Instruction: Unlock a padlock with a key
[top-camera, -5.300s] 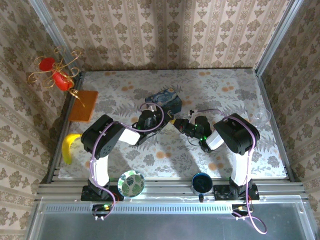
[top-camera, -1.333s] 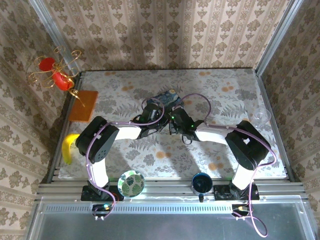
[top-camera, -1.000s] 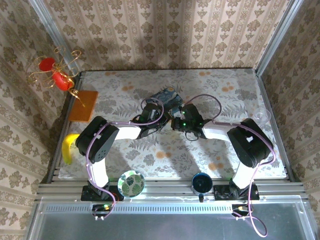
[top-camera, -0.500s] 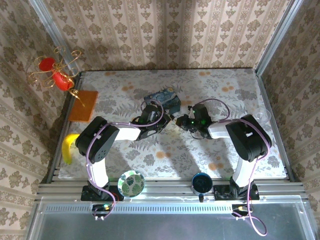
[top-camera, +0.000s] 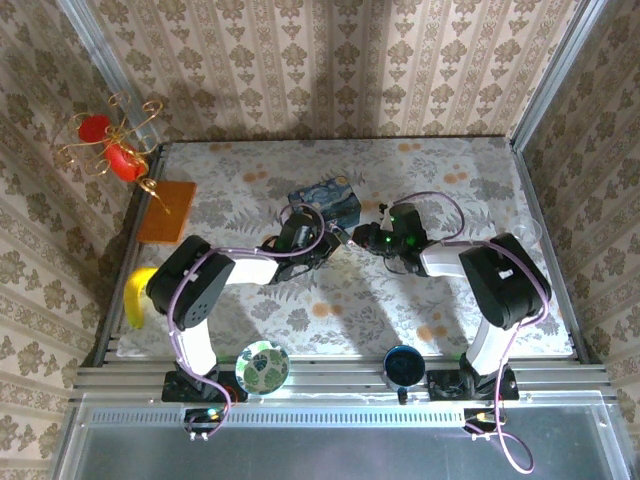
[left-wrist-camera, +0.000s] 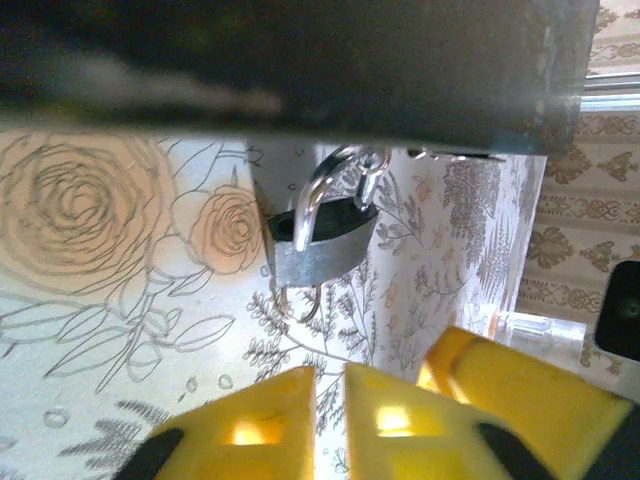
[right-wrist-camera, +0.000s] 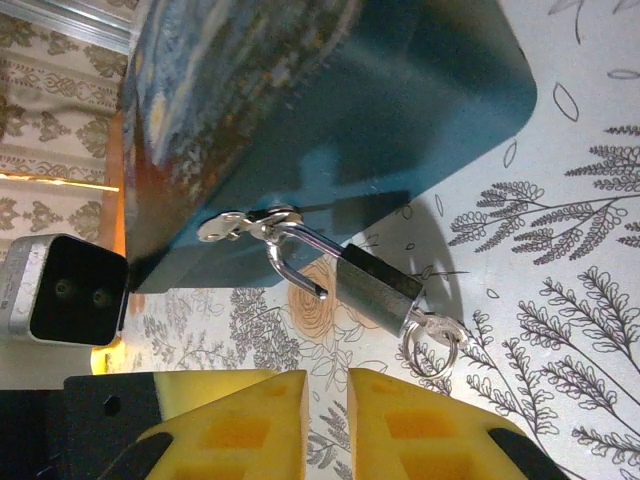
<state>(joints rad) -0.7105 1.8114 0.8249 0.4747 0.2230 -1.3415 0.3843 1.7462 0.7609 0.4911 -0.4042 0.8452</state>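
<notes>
Since both arms are sitting empty rn, I'm starting w/ them. Left gripper (left-wrist-camera: 330, 388) is hovering w/ its yellow fingers just a sliver apart, nothing btwn them. Right gripper (right-wrist-camera: 327, 388) is doing the same: narrow slit, gripping nothing. They're facing each other from opposite sides of the padlock (right-wrist-camera: 378, 288), near it but not touching.

Padlock is hanging off the front of the blue tin (right-wrist-camera: 400, 90). Its shackle (right-wrist-camera: 300, 245) is threading through the tin's little hasp (right-wrist-camera: 240, 225), and the body seems to be lying on the floral tablecloth (right-wrist-camera: 560, 300). Key (right-wrist-camera: 422, 325) is sitting in the bottom of the body, w/ a thin wire ring (right-wrist-camera: 442, 350) dangling off it. From the right wrist cam one shackle leg is looking like it's out of the body, so imo it's prob popped already, but I'm not calling it 100%.

Handling-wise I'm guessing this thing is being a pain:
- the lock is tiny, stiff metal and light, so it's going to be swinging on the hasp the sec anything nudges it
- smooth sides = slippery, so I'm thinking pinch the flat faces of the body, not the round shackle
- key is a mere sliver, so I'm thinking grab the head flat-on, not the floppy ring
- nothing fragile, though the thin key is prob bending if it's getting torqued off-axis
</notes>
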